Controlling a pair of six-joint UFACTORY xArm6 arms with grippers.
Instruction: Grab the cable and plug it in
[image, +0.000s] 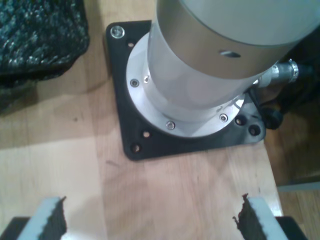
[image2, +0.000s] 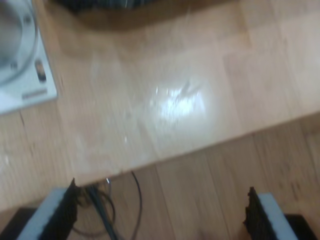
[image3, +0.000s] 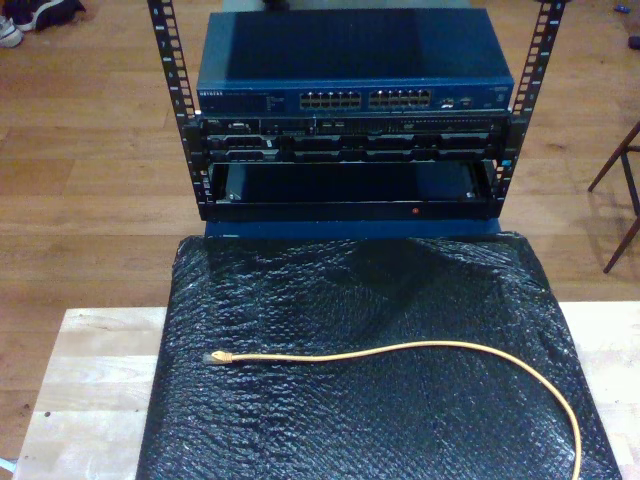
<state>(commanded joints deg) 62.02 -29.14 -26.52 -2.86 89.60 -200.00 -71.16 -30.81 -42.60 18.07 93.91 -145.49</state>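
The cable (image3: 400, 347) is a thin yellow-orange cord lying on a black bubble-wrap mat (image3: 370, 420). Its clear plug (image3: 219, 357) points toward the exterior view's left, and the cord curves off toward that view's lower right. My first gripper (image: 150, 212) is open over bare wood, facing an arm's silver base (image: 200, 75) on a black plate (image: 150, 145). My second gripper (image2: 161, 200) is open above the wooden table's edge (image2: 165, 157), with nothing between its fingers.
A blue network switch (image3: 350, 60) with rows of ports (image3: 365, 99) sits in a black rack (image3: 345, 150) behind the mat. Thin dark wires (image2: 107, 210) lie on the floor below the table edge. A white base plate (image2: 25, 90) sits near my second gripper.
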